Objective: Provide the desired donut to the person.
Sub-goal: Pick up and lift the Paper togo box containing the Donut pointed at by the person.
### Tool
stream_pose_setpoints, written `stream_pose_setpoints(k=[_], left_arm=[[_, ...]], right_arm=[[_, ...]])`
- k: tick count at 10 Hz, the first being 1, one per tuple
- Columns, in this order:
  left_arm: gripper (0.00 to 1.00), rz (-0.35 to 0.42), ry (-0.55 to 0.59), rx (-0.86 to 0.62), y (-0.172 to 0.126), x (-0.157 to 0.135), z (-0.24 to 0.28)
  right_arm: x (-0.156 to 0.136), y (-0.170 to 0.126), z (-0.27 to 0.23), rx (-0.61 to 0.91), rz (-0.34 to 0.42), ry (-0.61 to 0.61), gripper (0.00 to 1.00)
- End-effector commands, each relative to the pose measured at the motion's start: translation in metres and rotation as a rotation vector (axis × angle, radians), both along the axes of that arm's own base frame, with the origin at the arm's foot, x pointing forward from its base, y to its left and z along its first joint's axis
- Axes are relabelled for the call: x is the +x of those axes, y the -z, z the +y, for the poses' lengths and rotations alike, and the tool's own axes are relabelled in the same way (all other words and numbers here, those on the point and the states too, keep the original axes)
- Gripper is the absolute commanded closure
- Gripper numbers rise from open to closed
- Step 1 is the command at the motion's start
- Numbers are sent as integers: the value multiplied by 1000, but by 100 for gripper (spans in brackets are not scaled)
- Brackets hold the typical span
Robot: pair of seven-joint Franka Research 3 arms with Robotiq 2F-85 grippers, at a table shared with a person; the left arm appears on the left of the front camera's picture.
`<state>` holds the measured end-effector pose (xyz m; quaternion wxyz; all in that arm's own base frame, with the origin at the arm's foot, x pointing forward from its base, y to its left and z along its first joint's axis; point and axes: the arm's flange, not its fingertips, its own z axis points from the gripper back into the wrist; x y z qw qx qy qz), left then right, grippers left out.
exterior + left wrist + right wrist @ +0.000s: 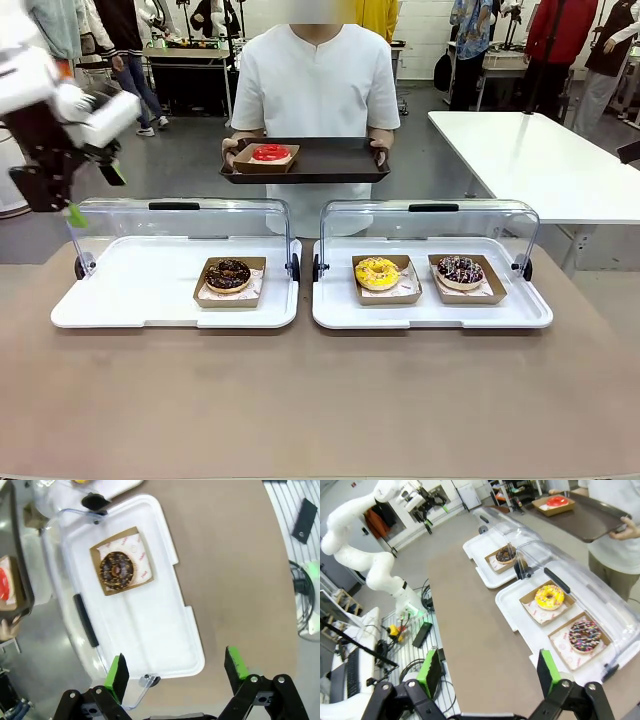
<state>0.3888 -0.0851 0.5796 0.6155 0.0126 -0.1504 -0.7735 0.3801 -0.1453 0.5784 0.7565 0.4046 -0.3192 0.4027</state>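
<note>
While my left gripper (176,669) and right gripper (489,671) hang wide open and empty, the chocolate donut (228,274) sits in the left case (130,285), the yellow donut (377,272) and sprinkled donut (460,269) in the right case (430,312); the person (318,80) beyond holds a red donut (270,152) on a brown tray (335,160).

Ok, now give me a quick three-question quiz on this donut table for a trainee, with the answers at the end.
1. True or false: the dark tray held by the person carries a red donut.
2. How many donuts lie in the right white tray? A) one B) two C) three
3. Fill in: the left gripper, raised by the end of the left white tray, has its jaws ____.
Key: 1 true; 2 B; 3 open.
</note>
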Motion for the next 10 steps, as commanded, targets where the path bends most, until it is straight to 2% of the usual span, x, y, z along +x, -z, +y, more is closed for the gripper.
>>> stream_pose_setpoints(k=[1,3,4,6,7,8,10], left_arm=[[0,2,39,-254,17,-9,66],[0,80,-18,-561,45,-8,145],[0,101,-49,-715,62,-17,171],[0,162,-85,-952,74,-21,214],[0,200,-136,-1025,82,-27,227],[0,204,-177,-1037,90,-35,232],[0,226,-221,-1035,97,-29,250]], right_arm=[[-1,0,0,4,1,-2,0],[-1,0,0,4,1,-2,0],[-1,0,0,4,1,-2,0],[-1,0,0,4,1,-2,0],[-1,0,0,4,1,-2,0],[-1,0,0,4,1,-2,0],[-1,0,0,4,1,-2,0]])
